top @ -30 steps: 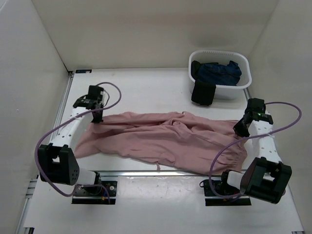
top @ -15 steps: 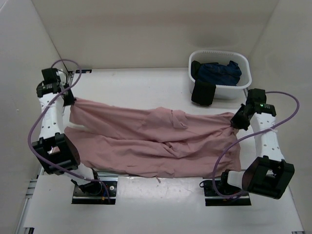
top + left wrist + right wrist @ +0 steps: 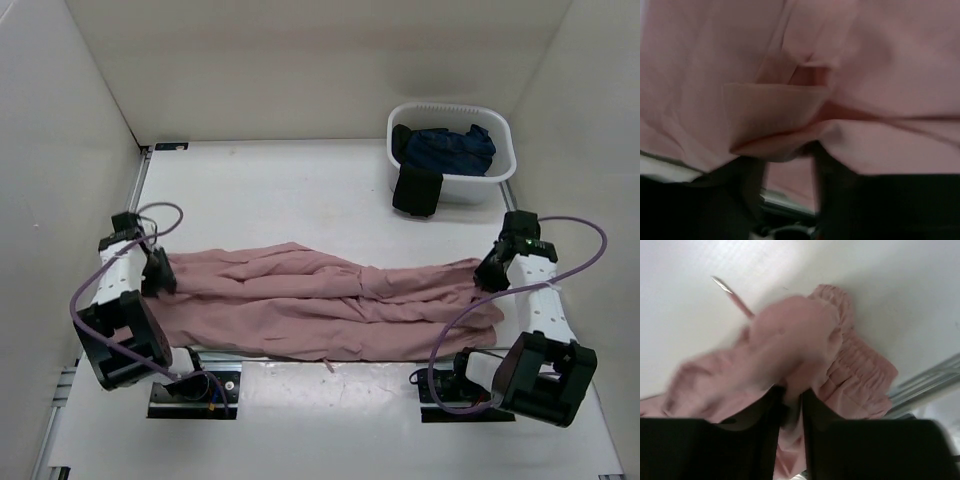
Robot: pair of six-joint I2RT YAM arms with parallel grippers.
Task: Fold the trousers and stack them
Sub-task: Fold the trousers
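Observation:
The pink trousers (image 3: 320, 300) lie stretched in a long band across the near half of the table. My left gripper (image 3: 160, 275) is low at their left end. In the left wrist view its fingers stand apart (image 3: 787, 160), and a folded edge of the trousers (image 3: 865, 75) drapes over the tips. My right gripper (image 3: 488, 272) is at the right end, by the gathered waistband (image 3: 860, 370). In the right wrist view its fingers (image 3: 794, 392) stand close together, with a bunch of the pink cloth (image 3: 790, 335) pinched between them.
A white basket (image 3: 450, 108) stands at the back right with dark blue clothes (image 3: 445, 148) in it and a black garment (image 3: 415, 190) hanging over its front rim. White walls close off both sides. A metal rail (image 3: 330, 355) runs along the near edge.
Both arms have moved the far side of the stretched trousers nearer the front edge of the table. The left gripper's fingers have parted. The right gripper still has cloth between its fingers.

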